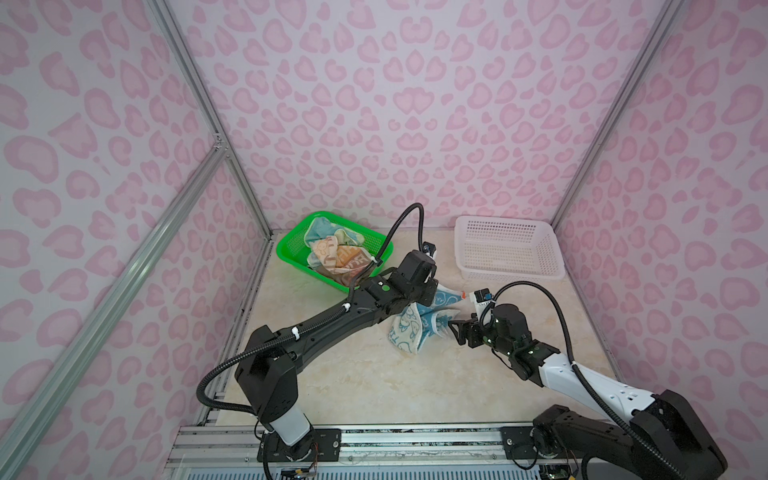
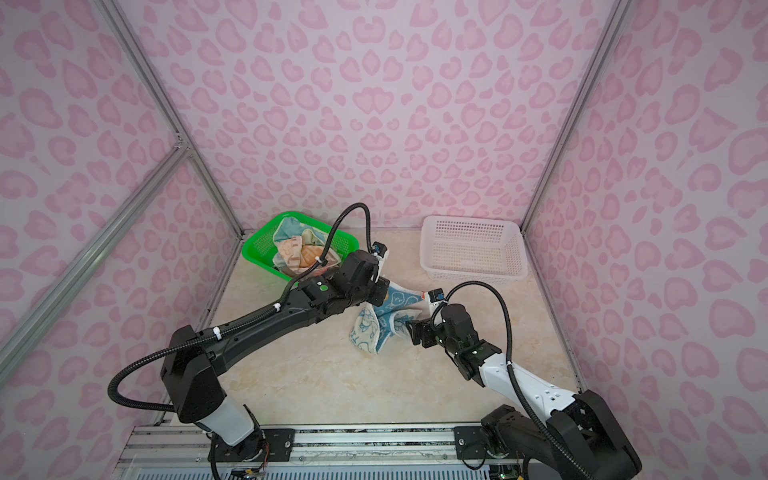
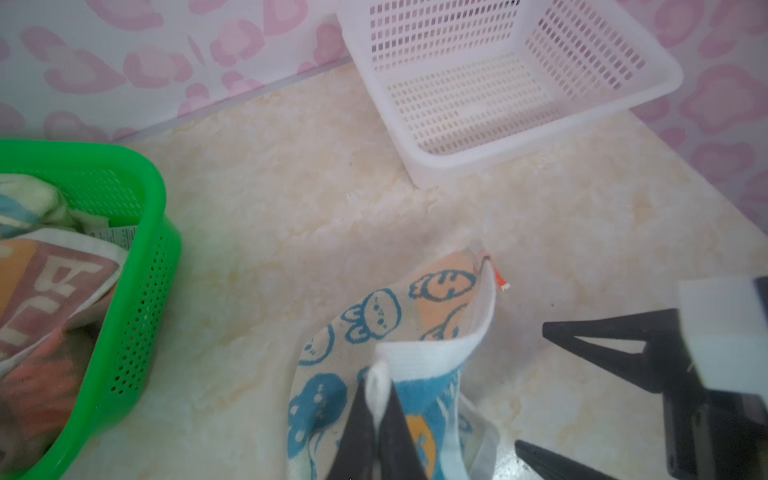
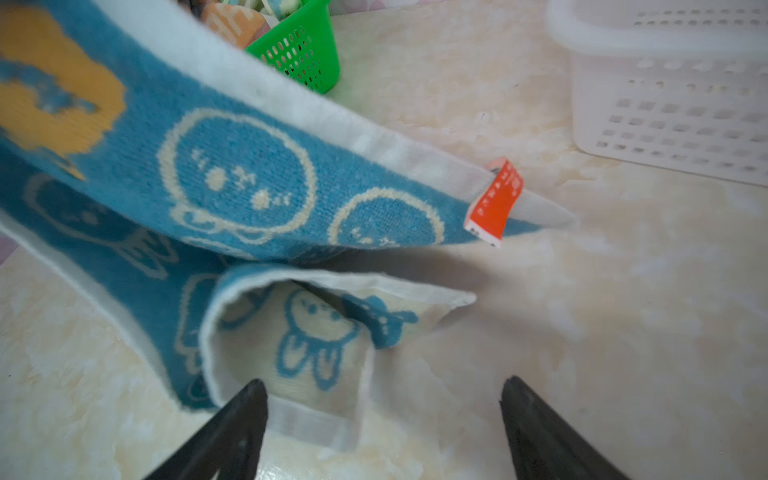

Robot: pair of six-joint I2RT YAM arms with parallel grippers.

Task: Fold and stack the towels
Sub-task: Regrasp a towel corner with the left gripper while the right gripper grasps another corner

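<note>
The left arm stretches long over the counter (image 1: 374, 386), left claw (image 3: 377, 384) pinched shut on the white hem of the rabbit towel (image 1: 409, 330), holding it up just beside the green basket (image 1: 291, 249). The right arm bends in low, farther from that basket, right claw (image 4: 384, 382) spread wide at the towel's drooping corner. The other towels (image 1: 338, 255) lie crumpled inside the basket.

**Rabbit towel up, three still bunched**

The rabbit towel (image 1: 409, 328), cream and blue with an orange tag (image 4: 494, 203) at one corner, hangs crumpled from the left pincer (image 3: 376, 399), its lower folds drooping to the table (image 1: 374, 382). The lettered towel (image 1: 355, 264), bear towel (image 1: 322, 249) and yellow-teal towel (image 1: 324, 228) lie heaped in the green basket (image 1: 286, 249).
</note>
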